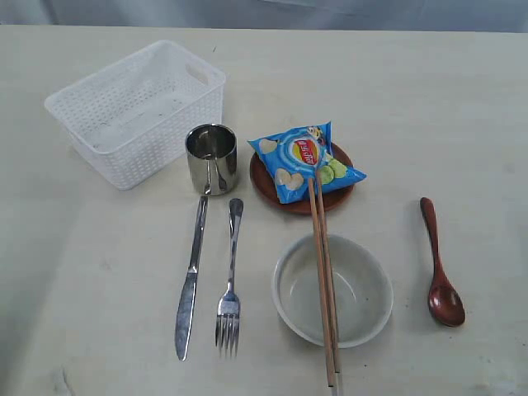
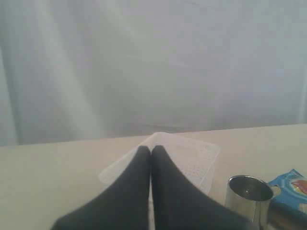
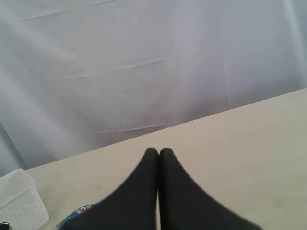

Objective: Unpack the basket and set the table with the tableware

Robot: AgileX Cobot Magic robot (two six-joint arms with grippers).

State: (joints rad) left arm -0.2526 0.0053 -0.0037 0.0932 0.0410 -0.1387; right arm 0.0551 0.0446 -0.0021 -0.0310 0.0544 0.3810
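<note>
While two chopsticks [image 1: 323, 280] cross one bowl [image 1: 363, 299], one knife [image 1: 191, 280] lies beside one fork [image 1: 228, 313].

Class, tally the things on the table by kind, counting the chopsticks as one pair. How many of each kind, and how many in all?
Eating utensils: 4 (knife, fork, spoon, chopsticks)
Dishes: 2 (bowl, plate)
Steel cup: 1
Basket: 1
Chips bag: 1
Total: 9

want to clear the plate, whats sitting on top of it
A blue chips bag lies on the plate, covering most of it; only parts of the rim show. The tips of the chopsticks reach over its edge. Anything under the bag is hidden.
</note>
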